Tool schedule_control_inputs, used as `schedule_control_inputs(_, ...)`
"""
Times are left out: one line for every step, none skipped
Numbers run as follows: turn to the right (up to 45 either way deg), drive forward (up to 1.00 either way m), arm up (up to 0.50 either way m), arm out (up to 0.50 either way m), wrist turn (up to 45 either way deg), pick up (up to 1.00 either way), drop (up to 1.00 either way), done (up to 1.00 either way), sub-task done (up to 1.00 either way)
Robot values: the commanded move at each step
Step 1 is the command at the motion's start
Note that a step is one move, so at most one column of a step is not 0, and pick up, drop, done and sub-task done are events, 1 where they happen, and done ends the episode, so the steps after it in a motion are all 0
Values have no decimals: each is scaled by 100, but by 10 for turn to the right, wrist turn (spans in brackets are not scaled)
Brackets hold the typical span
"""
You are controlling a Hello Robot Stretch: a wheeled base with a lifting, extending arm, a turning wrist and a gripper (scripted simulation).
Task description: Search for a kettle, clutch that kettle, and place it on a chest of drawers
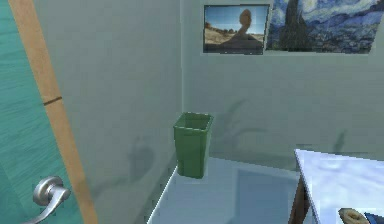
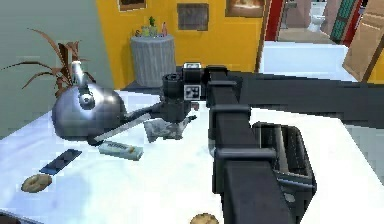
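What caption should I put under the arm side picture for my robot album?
The robot's arm reaches across a white table, with a shiny grey kettle by its gripper.

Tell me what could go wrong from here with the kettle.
1. The kettle is by the gripper; I cannot tell whether it is held or resting on the table, so a move might tip or drop it.
2. The remote and a small grey object lie close by and could be knocked aside.

Orange wall, green bin
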Motion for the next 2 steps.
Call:
schedule_control_inputs(0, 0, 0, 0, -450, 0, 0, 0, 0)
schedule_control_inputs(0, 0, 0, 0, -150, 0, 0, 0, 0)
